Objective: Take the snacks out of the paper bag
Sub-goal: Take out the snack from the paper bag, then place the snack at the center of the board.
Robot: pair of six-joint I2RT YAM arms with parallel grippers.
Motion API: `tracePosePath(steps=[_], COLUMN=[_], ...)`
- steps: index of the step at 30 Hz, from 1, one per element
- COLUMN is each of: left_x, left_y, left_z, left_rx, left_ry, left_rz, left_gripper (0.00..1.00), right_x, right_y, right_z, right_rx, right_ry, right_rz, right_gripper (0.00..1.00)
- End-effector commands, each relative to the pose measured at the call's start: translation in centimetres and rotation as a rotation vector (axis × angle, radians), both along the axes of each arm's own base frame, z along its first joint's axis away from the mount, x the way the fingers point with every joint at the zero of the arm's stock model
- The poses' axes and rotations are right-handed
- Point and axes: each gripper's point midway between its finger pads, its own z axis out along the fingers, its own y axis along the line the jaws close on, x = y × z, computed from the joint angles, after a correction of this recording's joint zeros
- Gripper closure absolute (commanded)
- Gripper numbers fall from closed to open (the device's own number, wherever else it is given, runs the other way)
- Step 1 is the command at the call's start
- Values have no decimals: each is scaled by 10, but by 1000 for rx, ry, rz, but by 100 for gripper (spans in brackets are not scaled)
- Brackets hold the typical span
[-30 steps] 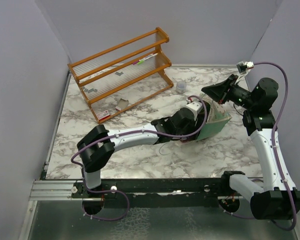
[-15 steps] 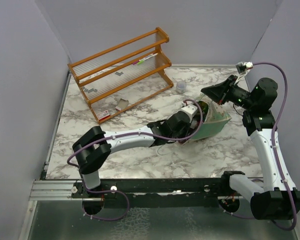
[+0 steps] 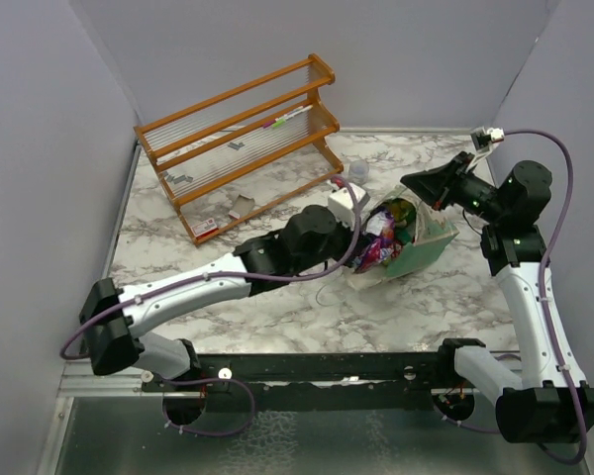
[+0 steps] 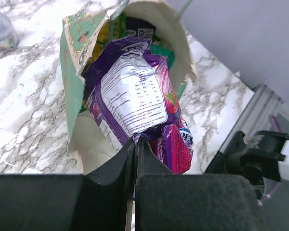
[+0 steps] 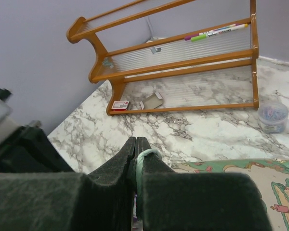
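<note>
The mint-green paper bag [image 3: 428, 244] is held up at a tilt over the marble table, mouth facing left. My left gripper [image 3: 368, 237] is at the mouth, shut on the corner of a purple snack packet [image 4: 132, 94] that sticks halfway out of the bag [image 4: 73, 57]. A pink-red packet [image 4: 177, 144] hangs beside it, and green and yellow packets [image 4: 164, 50] show deeper inside. My right gripper [image 3: 408, 182] is at the bag's upper rim, shut on a mint-green strip of the bag [image 5: 147, 155].
A wooden rack [image 3: 240, 139] stands at the back left with pens and small cards on it. A small grey cup [image 3: 359, 171] sits between the rack and the bag. Grey walls close in the table on three sides.
My left gripper has shut on the purple packet and drawn back to the left out of the bag, pulling packets into view at the mouth. The right arm has barely moved.
</note>
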Motion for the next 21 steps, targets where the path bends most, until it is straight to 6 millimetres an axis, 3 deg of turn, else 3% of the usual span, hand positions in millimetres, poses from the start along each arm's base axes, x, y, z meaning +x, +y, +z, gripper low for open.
tracePosePath(steps=[1,6,9,13,17,21], left_x=[-17,-6,2,17,28,44], left_y=[27,93,131,177,220,255], left_z=[63,96,87,22,-49,-96], left_rx=[-136,-94,-36,191,552,760], left_ry=[-130,-266,-292,-232,-151,-62], left_rz=[-41,138,271,484,666,786], left_gripper=[100,100,100,100,100,100], right_x=[5,7,4,5,8,8], right_y=[-6,-5,-4,-3,-4,-2], right_z=[10,15,13,12,19,18], right_rx=[-22,-25,-22,-22,-22,-25], right_ry=[-73,-70,-70,-56,-77,-74], right_rz=[-55,-50,-46,-38,-41,-29], right_gripper=[97,98,98,98,98,98])
